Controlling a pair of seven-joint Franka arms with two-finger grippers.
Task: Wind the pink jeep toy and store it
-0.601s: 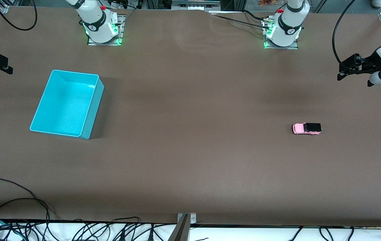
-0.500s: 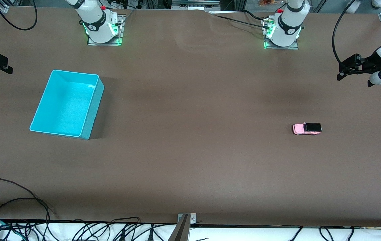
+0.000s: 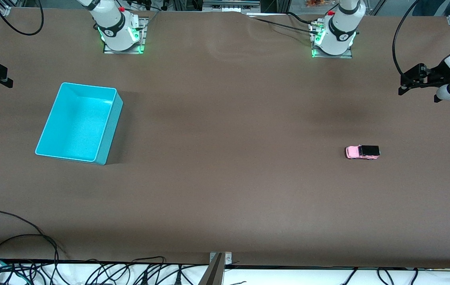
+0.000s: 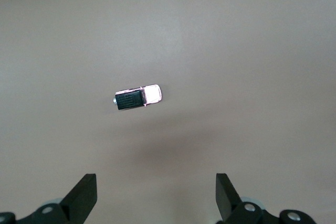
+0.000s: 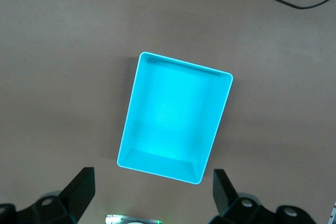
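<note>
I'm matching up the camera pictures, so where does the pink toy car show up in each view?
Front view: the pink toy car sits on the brown table, toward the left arm's end.
Left wrist view: the car lies near the picture's middle.
Right wrist view: not in it.
Shared landmark: the brown table.

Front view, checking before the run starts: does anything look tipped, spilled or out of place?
Nothing stands out. The pink jeep toy sits upright on its wheels on the table; the turquoise bin stands upright and empty.
</note>
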